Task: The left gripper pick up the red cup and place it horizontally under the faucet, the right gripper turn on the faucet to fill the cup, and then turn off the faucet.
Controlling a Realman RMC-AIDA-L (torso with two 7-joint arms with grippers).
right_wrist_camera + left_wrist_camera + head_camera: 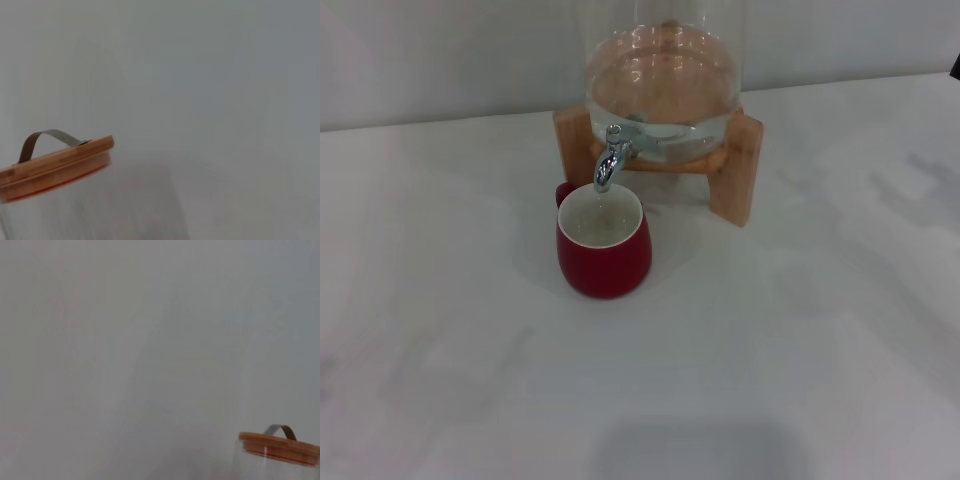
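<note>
Neither the left gripper nor the right gripper is seen in any view, so their state cannot be told. The red cup (604, 248) is stood upright on the white table (800, 360), directly under the faucet (610, 157) of the glass jar (662, 80).

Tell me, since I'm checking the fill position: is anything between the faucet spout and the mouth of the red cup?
Nothing visible is. In the head view the faucet spout hangs just above the open mouth of the red cup, which stands upright on the table in front of the wooden stand. Neither gripper is in view.
</note>
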